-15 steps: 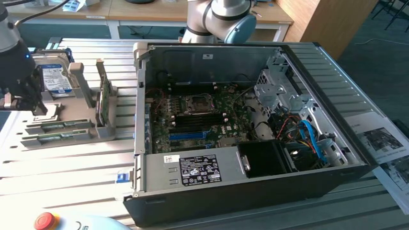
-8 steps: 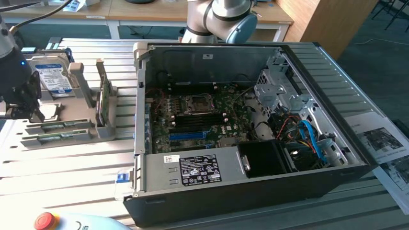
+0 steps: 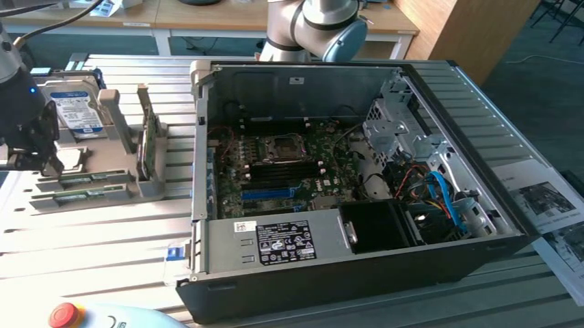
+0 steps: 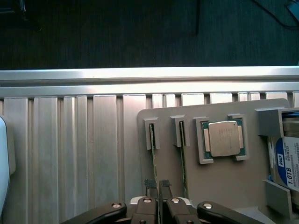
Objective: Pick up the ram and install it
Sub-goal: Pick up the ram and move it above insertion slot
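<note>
The gripper (image 4: 157, 185), jaws slightly parted and empty, hovers at the end of the ram (image 4: 152, 154). The ram stands on edge in a grey holder (image 4: 224, 186), beside a second stick (image 4: 183, 158).

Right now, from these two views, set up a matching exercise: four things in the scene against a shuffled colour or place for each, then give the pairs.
Things:
1. ram
2. processor
3. hard drive
4. emergency stop button

Descriptions:
A. red, at the bottom edge of the exterior view
B. thin and green, standing on edge in the grey holder
C. blue and white label
D. square silver lid on a green board

Pairs: 1-B; 2-D; 3-C; 4-A
</note>
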{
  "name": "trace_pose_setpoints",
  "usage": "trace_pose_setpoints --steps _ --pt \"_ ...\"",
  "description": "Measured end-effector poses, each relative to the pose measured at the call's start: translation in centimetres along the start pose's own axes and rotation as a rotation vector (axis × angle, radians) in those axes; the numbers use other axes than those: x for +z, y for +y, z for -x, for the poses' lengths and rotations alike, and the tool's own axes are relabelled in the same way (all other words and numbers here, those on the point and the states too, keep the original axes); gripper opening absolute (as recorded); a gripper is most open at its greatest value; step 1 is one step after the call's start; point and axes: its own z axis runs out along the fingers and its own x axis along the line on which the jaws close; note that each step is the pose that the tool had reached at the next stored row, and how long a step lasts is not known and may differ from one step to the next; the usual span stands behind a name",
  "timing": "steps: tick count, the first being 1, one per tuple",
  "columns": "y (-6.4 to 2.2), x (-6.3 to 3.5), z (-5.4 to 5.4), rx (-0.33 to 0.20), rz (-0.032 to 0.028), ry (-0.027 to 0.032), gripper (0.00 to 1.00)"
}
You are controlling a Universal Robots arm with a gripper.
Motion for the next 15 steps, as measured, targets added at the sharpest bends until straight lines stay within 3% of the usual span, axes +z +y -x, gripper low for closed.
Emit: trace_pose_setpoints --steps 3,4,11,15 --pt "0.0 0.0 0.0 0.0 0.0 0.0 0.23" --pt "0.0 0.0 0.0 0.0 0.0 0.0 0.3" --pt "-0.13 -0.01 -0.13 0.0 0.0 0.0 0.3" --pt "-0.69 -0.04 -0.38 0.0 0.0003 0.0 0.3"
